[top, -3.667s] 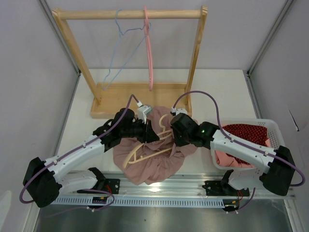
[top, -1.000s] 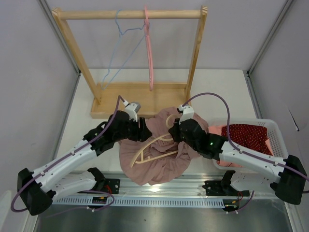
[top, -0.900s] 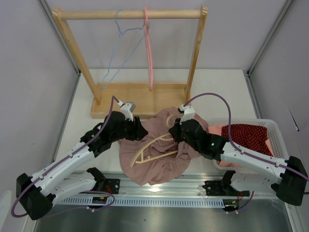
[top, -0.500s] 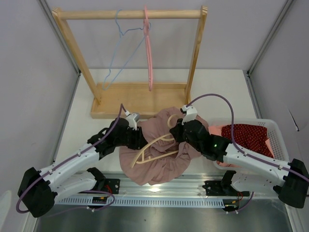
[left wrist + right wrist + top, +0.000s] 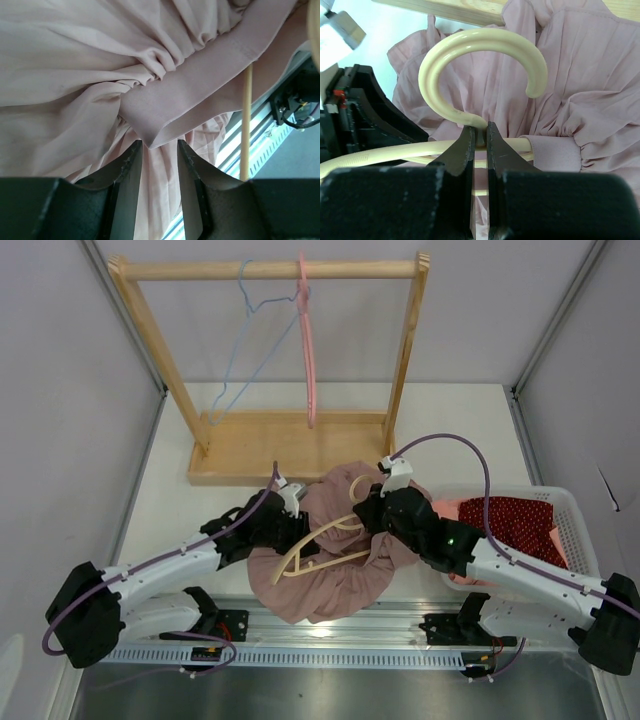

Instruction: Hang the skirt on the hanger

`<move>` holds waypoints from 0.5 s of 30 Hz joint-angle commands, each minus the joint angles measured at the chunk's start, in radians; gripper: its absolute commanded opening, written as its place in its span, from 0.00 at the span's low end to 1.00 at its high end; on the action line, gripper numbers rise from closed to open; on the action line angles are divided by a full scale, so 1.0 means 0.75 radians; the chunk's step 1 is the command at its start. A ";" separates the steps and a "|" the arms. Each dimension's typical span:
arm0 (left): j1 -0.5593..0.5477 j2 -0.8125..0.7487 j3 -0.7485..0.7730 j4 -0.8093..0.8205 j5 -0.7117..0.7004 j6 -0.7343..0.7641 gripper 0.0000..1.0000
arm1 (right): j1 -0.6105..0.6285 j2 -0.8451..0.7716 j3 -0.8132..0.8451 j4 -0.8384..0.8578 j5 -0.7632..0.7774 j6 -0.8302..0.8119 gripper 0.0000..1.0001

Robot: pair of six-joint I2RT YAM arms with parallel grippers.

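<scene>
On the white table [image 5: 170,502], the pink skirt [image 5: 330,585] lies bunched under the cream hanger [image 5: 480,36]. The right gripper [image 5: 480,131] clamps the hanger's neck below the hook. The left gripper [image 5: 159,150], jaws parted, has the waistband [image 5: 200,75] fold directly at its tips, the band running up-right.

Dusty-pink pleated skirt [image 5: 335,585] crumpled in a heap on bench [image 5: 200,510], front-centre. Cream plastic hanger [image 5: 480,39] lies across its top, hook pointing toward far side.

Bright even overhead light, soft shadows, glare on the metal rail [image 5: 330,621], left pincer's fingers [image 5: 127,175] slightly blurred
</scene>
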 commanded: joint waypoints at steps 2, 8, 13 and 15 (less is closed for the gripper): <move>-0.029 0.023 0.010 0.036 -0.107 -0.018 0.38 | -0.015 -0.055 0.001 0.068 -0.009 0.027 0.00; -0.059 0.059 0.039 0.021 -0.187 -0.006 0.38 | -0.021 -0.065 -0.003 0.070 -0.019 0.029 0.00; -0.080 0.109 0.031 0.080 -0.246 -0.022 0.38 | -0.023 -0.073 -0.007 0.072 -0.027 0.029 0.00; -0.090 0.098 0.023 0.103 -0.285 -0.032 0.39 | -0.023 -0.069 -0.007 0.074 -0.034 0.031 0.00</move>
